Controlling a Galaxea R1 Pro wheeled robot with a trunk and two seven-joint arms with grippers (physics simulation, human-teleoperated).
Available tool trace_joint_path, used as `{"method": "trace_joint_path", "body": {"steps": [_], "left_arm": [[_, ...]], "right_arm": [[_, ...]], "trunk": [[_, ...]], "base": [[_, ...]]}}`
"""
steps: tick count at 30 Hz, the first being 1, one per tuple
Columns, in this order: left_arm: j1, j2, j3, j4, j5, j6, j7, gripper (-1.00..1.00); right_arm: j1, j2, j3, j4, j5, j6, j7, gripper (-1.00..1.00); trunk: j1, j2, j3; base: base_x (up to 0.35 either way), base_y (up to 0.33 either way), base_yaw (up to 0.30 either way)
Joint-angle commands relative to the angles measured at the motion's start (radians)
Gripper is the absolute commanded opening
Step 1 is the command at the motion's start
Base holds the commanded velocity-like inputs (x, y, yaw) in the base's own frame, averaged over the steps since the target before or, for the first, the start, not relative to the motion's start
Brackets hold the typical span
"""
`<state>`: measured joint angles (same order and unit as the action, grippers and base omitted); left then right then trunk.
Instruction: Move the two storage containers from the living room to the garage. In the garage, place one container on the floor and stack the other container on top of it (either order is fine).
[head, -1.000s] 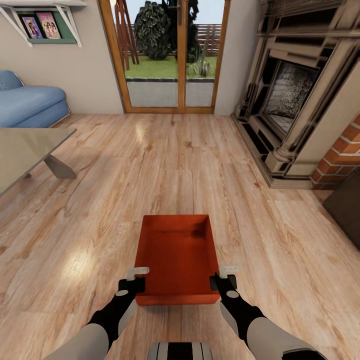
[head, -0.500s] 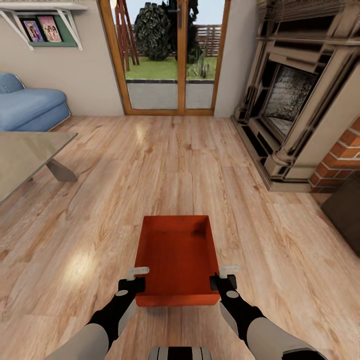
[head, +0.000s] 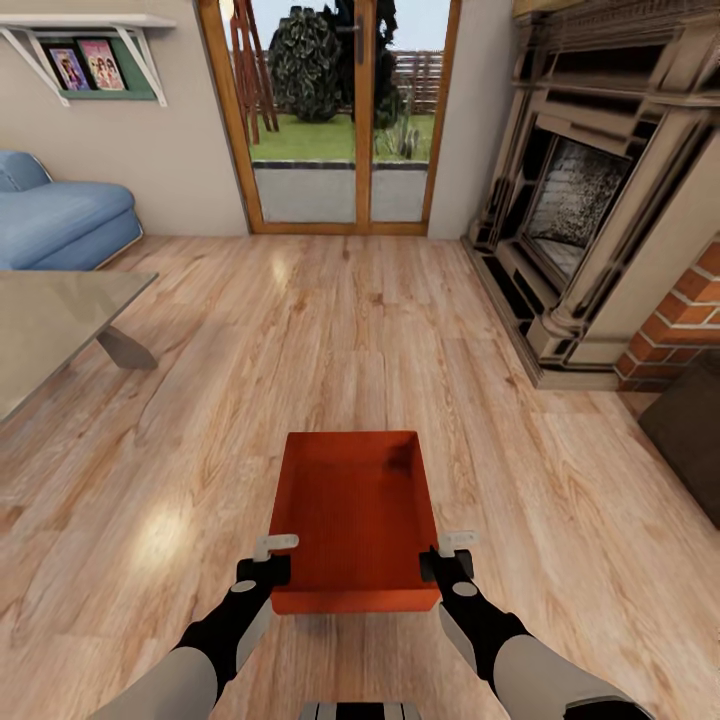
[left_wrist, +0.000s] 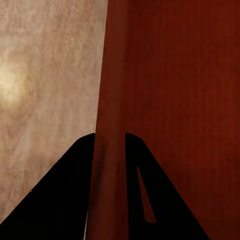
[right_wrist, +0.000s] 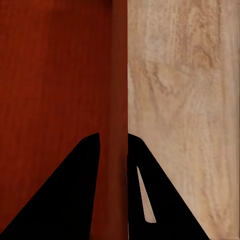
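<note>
1 orange-red storage container (head: 355, 515) is carried level above the light wood-plank floor (head: 330, 330) of the living room, just ahead of the robot's trunk. The left pincer (head: 268, 560) is clamped on its left wall, the right pincer (head: 447, 556) on its right wall. Ahead stand wood-framed glass doors (head: 335, 115), a fireplace (head: 590, 200), a blue sofa (head: 60, 215) and a glass table (head: 50, 320).

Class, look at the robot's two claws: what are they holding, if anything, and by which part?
Both hold the orange-red storage container: the left claw pinches its left side wall, the right claw its right side wall, near the robot-side end.
</note>
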<state>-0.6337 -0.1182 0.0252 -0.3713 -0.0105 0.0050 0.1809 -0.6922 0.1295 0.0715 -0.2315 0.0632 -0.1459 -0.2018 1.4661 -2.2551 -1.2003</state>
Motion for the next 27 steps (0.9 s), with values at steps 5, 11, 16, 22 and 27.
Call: {"method": "trace_joint_path", "body": {"steps": [5, 11, 16, 22, 27], "left_arm": [[0.000, 0.000, 0.004, 0.006, 0.003, 0.001, 0.006, -1.00], [0.000, 0.000, 0.004, 0.006, 0.003, 0.001, 0.006, -1.00], [0.000, 0.000, 0.005, 0.006, 0.003, 0.001, 0.006, -1.00], [0.000, 0.000, 0.005, 0.005, 0.003, 0.001, 0.006, -1.00], [0.000, 0.000, 0.005, 0.005, 0.003, 0.001, 0.006, -1.00]], "right_arm": [[0.000, -0.001, -0.004, -0.002, 0.015, -0.002, -0.016, -1.00], [0.000, 0.000, -0.004, -0.002, 0.014, -0.001, -0.016, -1.00], [-0.001, 0.001, -0.006, -0.002, 0.013, -0.001, -0.016, -1.00], [-0.001, 0.002, -0.008, -0.002, 0.014, 0.000, -0.016, -1.00], [-0.001, 0.002, -0.008, -0.002, 0.015, 0.000, -0.016, -1.00]], "trunk": [[-0.019, 0.035, 0.015], [-0.042, 0.077, 0.034], [-0.062, 0.112, 0.050], [-0.085, 0.154, 0.068], [-0.104, 0.189, 0.084]], "base": [[0.000, 0.000, 0.000], [0.000, 0.000, 0.000], [0.000, 0.000, 0.000], [0.000, 0.000, 0.000], [0.000, 0.000, 0.000]]}}
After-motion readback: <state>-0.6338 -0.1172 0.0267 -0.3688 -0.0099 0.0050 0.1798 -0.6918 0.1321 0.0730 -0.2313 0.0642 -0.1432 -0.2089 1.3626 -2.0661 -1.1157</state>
